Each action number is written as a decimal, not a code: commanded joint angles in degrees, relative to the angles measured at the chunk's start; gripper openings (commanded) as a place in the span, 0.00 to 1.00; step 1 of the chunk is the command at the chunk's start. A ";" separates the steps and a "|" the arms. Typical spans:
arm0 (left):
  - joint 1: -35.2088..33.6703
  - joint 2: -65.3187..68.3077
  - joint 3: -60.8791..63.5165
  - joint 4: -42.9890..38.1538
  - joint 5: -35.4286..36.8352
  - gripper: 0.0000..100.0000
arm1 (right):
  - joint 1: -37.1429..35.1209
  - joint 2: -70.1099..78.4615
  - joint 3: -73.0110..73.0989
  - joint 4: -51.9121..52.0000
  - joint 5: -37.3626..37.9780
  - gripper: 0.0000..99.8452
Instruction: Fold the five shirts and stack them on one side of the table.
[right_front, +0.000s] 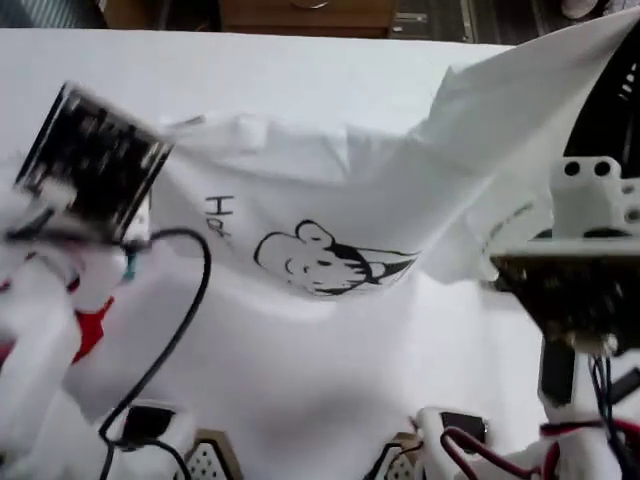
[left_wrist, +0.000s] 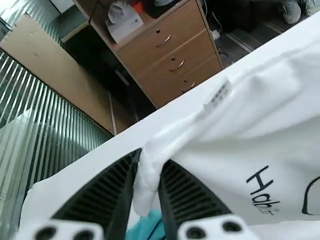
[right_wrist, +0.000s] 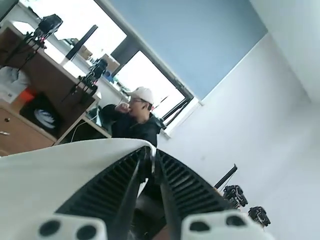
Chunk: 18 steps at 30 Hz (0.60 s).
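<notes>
The white shirt lies stretched across the middle of the table, with black lettering at centre left beside a cartoon face; its upper-right corner hangs lifted. The left wrist view adds a sewn-in label by the collar, its print too small to read. The left end effector pinches a bunched fold of the shirt. The right end effector, nearly pressed together, grips a thin white cloth edge

My fingers are matt black plastic, ribbed on their inner faces. The shirt is soft, matt white cloth with flat black print. The drawers look like smooth wood with shiny metal handles.
</notes>
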 joint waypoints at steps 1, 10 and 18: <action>-0.09 -2.02 0.13 -0.44 -0.35 0.02 | -0.57 -0.57 -2.29 -1.36 -0.09 0.02; -0.18 -6.33 -0.22 -4.31 -0.35 0.02 | -2.15 -0.57 -7.12 -1.71 0.00 0.02; -0.18 -6.42 2.68 -5.01 -0.35 0.02 | -2.15 -0.40 -7.12 -8.48 0.35 0.02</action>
